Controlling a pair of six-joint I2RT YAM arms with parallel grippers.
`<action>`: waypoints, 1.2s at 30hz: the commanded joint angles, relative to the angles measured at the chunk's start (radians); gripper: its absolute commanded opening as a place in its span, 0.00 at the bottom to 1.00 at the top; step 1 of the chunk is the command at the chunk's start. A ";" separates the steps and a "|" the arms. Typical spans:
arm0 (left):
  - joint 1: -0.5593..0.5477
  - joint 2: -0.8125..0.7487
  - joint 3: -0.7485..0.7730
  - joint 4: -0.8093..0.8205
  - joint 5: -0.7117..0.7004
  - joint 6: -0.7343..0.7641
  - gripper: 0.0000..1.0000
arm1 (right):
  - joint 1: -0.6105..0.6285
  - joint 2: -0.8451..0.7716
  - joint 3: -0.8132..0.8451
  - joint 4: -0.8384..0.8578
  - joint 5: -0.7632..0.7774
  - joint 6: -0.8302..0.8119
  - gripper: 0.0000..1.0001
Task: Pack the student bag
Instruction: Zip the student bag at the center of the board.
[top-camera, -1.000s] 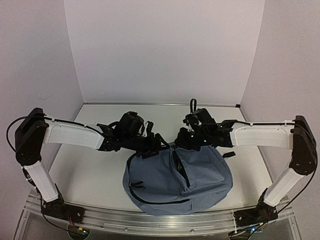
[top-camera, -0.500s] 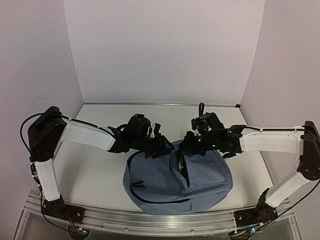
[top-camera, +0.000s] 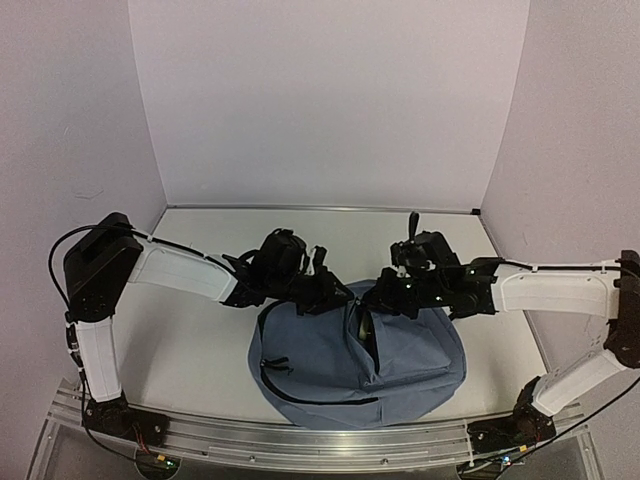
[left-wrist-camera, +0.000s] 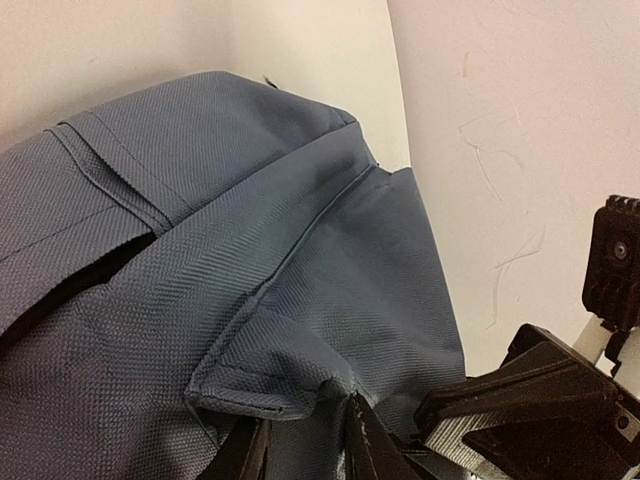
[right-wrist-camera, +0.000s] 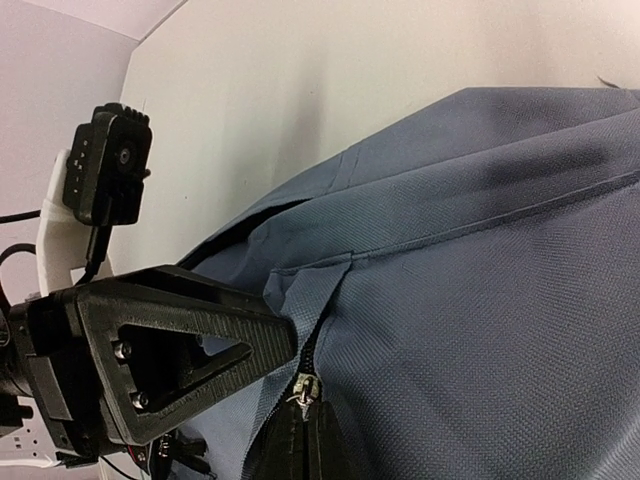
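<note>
both arms have shifted right in the frame; left jaws are closing around a fold of the backpack (top-camera: 330, 360) at centre, right jaws shut tight on its zip (right-wrist-camera: 300, 385) edge.

Both arms are mounted at the near edge of the table (top-camera: 190, 350), one base toward each near corner.

Left arm (top-camera: 180, 270): the upper link stands nearly upright off the base. The elbow sits high by the left edge, and the white forearm slopes down and inward toward mid-table.

Right arm (top-camera: 555, 292): the upper link leans out to an elbow at the right edge. The forearm runs close to level, reaching inward.

The wrists point at each other, with the two heads near one another but not touching.

Left gripper (left-wrist-camera: 305, 448): the fingers are drawn close, with a fold of the student bag (top-camera: 400, 360) between the tips, not yet pinched.

Right gripper (right-wrist-camera: 305, 435): the jaws are fully together, nipping the zip pull (right-wrist-camera: 302, 386).
</note>
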 joint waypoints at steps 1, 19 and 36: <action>0.014 0.034 0.054 0.037 -0.047 0.008 0.23 | 0.019 -0.061 -0.012 -0.001 -0.038 0.018 0.00; 0.046 0.078 0.091 0.072 -0.063 0.016 0.01 | 0.127 -0.094 -0.037 -0.046 -0.003 0.070 0.00; 0.122 0.074 0.104 0.089 -0.071 0.070 0.00 | 0.148 -0.178 -0.090 -0.107 0.006 0.102 0.00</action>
